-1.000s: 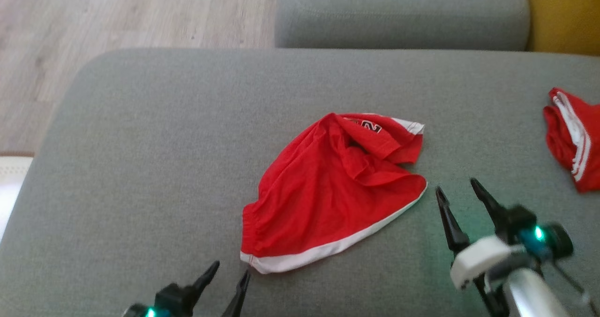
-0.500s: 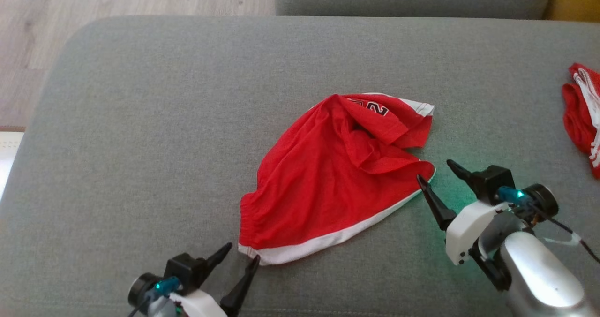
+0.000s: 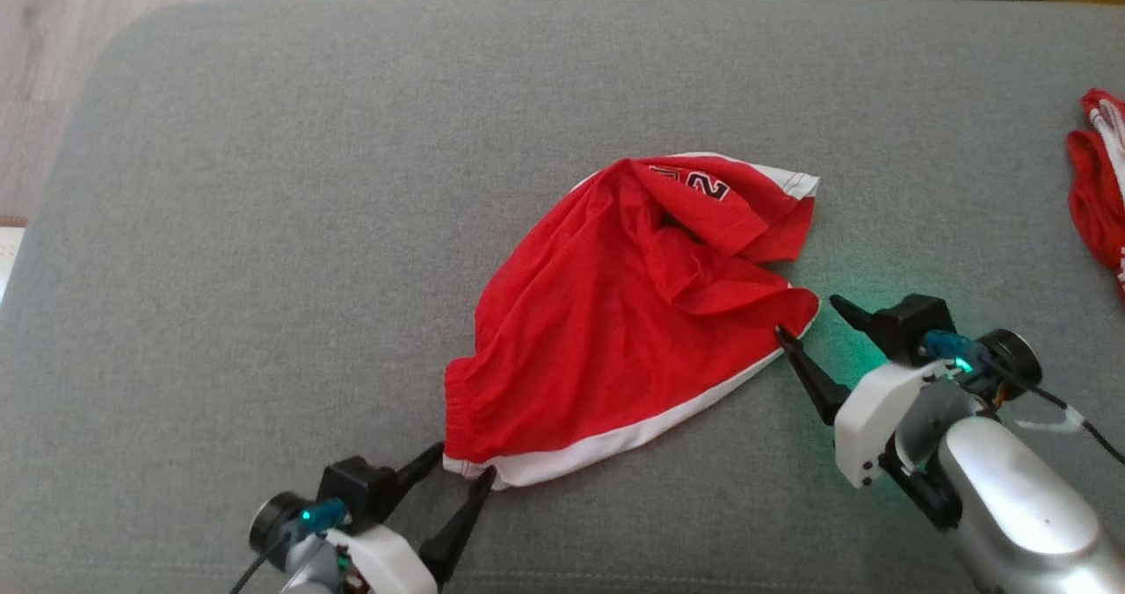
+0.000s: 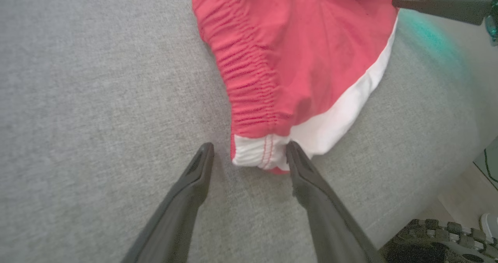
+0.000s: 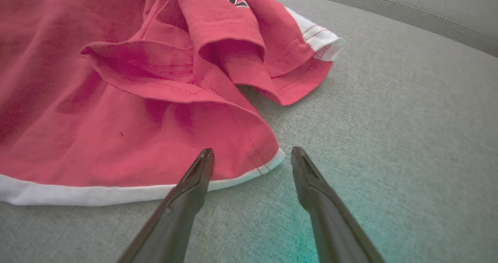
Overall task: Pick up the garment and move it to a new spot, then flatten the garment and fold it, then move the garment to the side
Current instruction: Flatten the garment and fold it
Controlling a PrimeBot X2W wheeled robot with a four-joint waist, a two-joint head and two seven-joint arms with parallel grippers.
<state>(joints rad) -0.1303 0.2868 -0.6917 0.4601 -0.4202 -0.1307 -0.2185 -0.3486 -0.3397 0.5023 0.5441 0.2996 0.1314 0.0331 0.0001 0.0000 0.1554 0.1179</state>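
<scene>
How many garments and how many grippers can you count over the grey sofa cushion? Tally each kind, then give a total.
Garments: 2 (crumpled red garment, second red garment at the right edge)
Grippers: 2 (left gripper, right gripper)
Total: 4

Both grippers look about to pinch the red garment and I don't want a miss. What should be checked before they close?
1. The left gripper is open: ok.
2. The right gripper is open: ok.
3. The waistband corner of the red garment lies between the left fingers: ok.
4. Its hem corner lies between the right fingers: ok.
5. Fingertips low enough to catch cloth: cannot tell.
6. The second red garment lies well apart: ok.
</scene>
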